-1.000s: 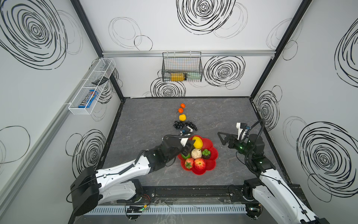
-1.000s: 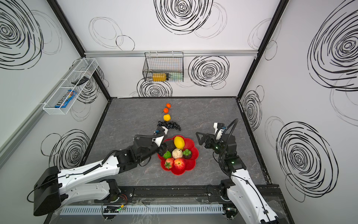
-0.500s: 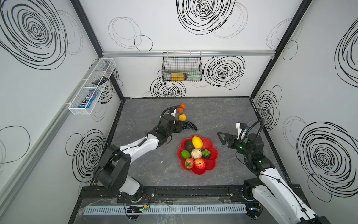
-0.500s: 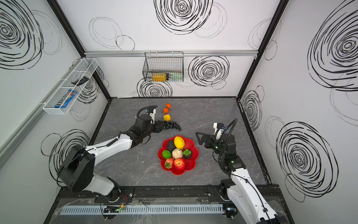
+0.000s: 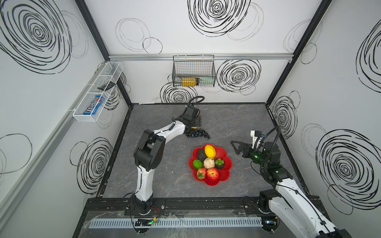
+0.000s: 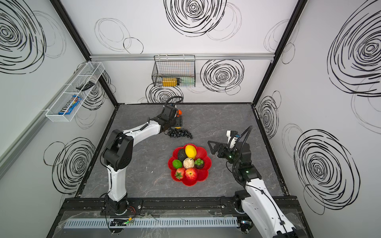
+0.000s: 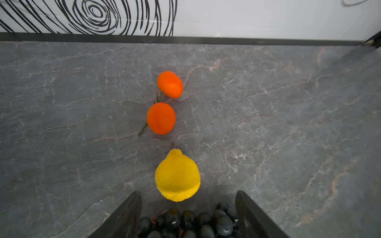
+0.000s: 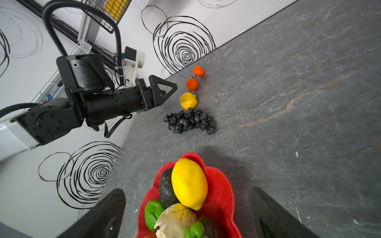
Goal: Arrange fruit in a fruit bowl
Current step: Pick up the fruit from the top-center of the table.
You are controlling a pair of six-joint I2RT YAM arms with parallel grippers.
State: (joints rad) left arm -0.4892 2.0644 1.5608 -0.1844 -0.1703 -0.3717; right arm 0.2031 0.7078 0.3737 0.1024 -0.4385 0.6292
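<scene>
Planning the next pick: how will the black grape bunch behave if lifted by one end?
The bunch of glossy black toy grapes probably sags and dangles: many small beads, loosely clustered. Its shiny round beads may slip from a pinch. Sprawled flat, it seems unlikely to roll.

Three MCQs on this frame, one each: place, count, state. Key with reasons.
1. The grape bunch lies: A in the red bowl; B on the table beside the loose lemon; C outside the cell.
2. Tangerines on the table: A one; B two; C three.
3. The right gripper is: A open, empty; B shut on a lemon; C shut on an avocado.
Key: B, grapes rest on the table by that lemon; B, two orange pieces show past it; A, its fingers stand wide apart, gripping nothing.
</scene>
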